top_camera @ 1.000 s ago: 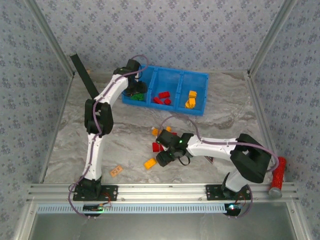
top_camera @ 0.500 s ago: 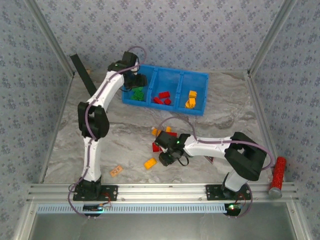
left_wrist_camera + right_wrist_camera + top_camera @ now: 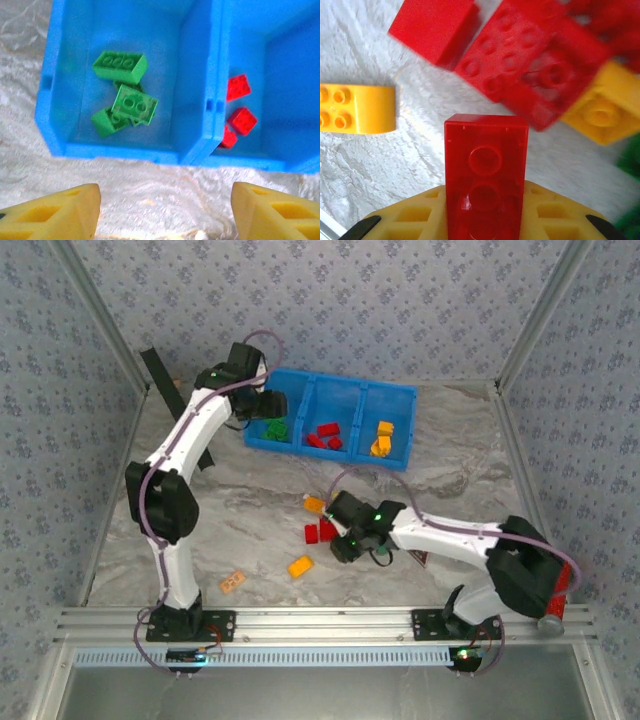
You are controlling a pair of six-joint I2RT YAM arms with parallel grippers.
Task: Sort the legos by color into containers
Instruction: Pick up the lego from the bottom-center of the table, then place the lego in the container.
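My right gripper (image 3: 486, 212) is shut on a red lego (image 3: 486, 165) that stands upright between its yellow fingers, just above the table. Below it lie more red legos (image 3: 520, 60), an orange one (image 3: 355, 109) and a yellow-orange one (image 3: 600, 112). From above, the right gripper (image 3: 345, 542) sits beside the loose pile (image 3: 318, 532). My left gripper (image 3: 165, 215) is open and holds nothing, hovering at the near edge of the blue containers (image 3: 212, 75). Green legos (image 3: 125, 100) lie in the left compartment, red ones (image 3: 240, 115) in the middle, yellow-orange ones (image 3: 382, 438) in the right. The left gripper (image 3: 270, 405) is by the bin's left end.
An orange lego (image 3: 300, 566) and a pale orange flat piece (image 3: 232, 582) lie on the table near the front. A black triangle (image 3: 415, 558) lies under the right arm. A black bar (image 3: 165, 390) leans at the back left. A red cylinder (image 3: 557, 590) rests at the right edge.
The right gripper has closed on a red lego and shifted slightly right with it. The left arm has drawn back from inside the green compartment toward the bin's left near edge.
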